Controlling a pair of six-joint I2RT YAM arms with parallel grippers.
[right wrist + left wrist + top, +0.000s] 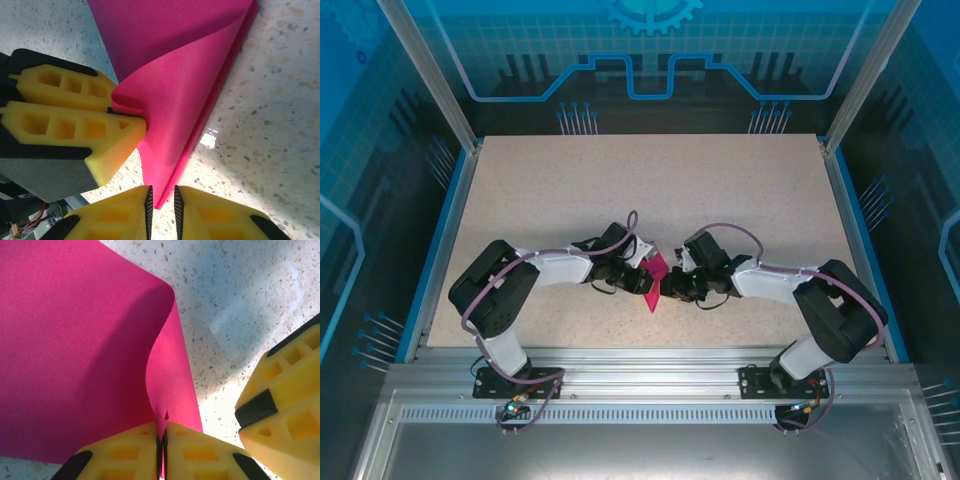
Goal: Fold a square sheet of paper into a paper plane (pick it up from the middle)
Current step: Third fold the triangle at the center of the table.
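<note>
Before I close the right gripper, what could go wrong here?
The tip of the paper sits at the right gripper, jaws barely parted; closing may miss or crumple it. The left gripper pinches a bowed fold, so pulling could crease it off-line. The grippers sit close together and might collide.

From above, the light is bright and even and falls from overhead. The table reads pale, and the arms drop only short, soft shadows; this view is sharp throughout. In the left wrist view, the curled paper throws a broad, soft shadow over itself from centre toward 6 o'clock. A pale sheen lies on the table at 2 o'clock. In the right wrist view, a small glare spot sits at 4 o'clock, and the table dims to bluish shade at 10 o'clock.
</note>
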